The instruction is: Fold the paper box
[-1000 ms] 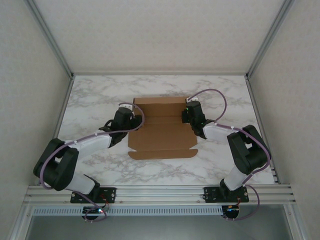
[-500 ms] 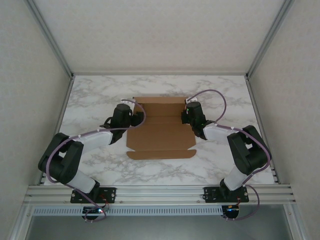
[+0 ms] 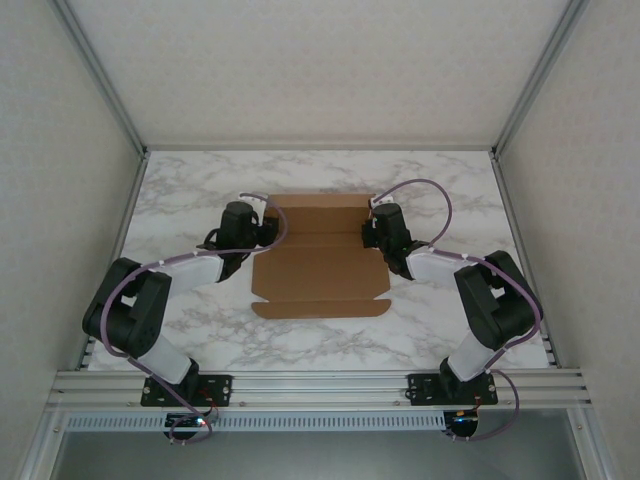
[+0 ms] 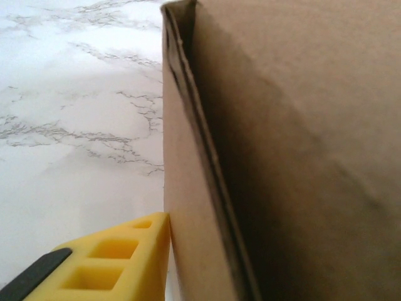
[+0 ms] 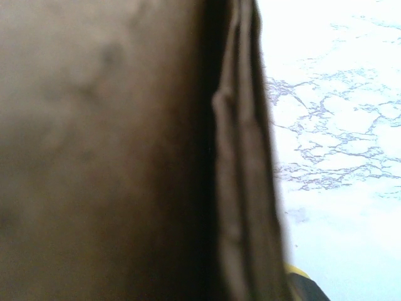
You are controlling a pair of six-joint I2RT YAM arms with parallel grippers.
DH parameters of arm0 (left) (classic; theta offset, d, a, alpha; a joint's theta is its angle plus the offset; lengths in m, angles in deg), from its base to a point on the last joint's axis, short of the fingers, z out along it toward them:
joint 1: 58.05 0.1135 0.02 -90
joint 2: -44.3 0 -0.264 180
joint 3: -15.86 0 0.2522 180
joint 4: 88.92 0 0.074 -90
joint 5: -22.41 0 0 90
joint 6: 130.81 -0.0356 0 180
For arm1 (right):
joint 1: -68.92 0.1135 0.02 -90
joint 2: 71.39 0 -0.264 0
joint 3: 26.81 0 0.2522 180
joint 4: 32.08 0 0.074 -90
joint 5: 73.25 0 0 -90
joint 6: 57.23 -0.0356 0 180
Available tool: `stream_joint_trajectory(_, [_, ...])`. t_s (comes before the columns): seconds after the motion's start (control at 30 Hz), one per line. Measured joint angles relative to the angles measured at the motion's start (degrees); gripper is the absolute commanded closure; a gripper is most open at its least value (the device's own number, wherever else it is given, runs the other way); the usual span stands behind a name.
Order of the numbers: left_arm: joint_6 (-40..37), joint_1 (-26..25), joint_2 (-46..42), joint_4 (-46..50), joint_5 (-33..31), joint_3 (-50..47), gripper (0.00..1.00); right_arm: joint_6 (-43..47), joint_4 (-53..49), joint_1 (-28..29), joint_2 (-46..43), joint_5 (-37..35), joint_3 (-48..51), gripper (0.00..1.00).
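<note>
The paper box (image 3: 320, 270) is plain brown cardboard lying open in the middle of the marble table, side walls raised and a front flap flat. My left gripper (image 3: 250, 228) sits at the far end of its left wall. In the left wrist view a yellow finger (image 4: 147, 244) presses on that wall's outer face (image 4: 188, 207), and the other finger is hidden behind the cardboard. My right gripper (image 3: 373, 228) is shut on the right wall. In the right wrist view the wall's layered edge (image 5: 241, 188) runs between the jaws, and one fingertip (image 5: 299, 279) peeks out at the bottom.
The marble tabletop (image 3: 190, 190) has bare room left, right and behind the box. Aluminium frame posts (image 3: 120, 120) and white side walls close it in. Both arm bases are bolted to the rail (image 3: 320, 385) at the near edge.
My left gripper slid farther back along the left wall and its jaws closed in on the wall. The box shifted slightly left. The right gripper kept its hold.
</note>
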Motion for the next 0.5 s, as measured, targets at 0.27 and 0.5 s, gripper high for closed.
stream_joint_trajectory(0.27, [1.57,0.0,1.75,-2.78,-0.48,-0.98,0.58,-0.07,0.04,0.02,0.0,-0.02,0.0,1.0])
stream_joint_trajectory(0.5, [4.66,-0.13,1.16,-9.11,-2.91,-5.73,0.63,-0.04,0.28,0.28,0.02,0.5,0.04,1.0])
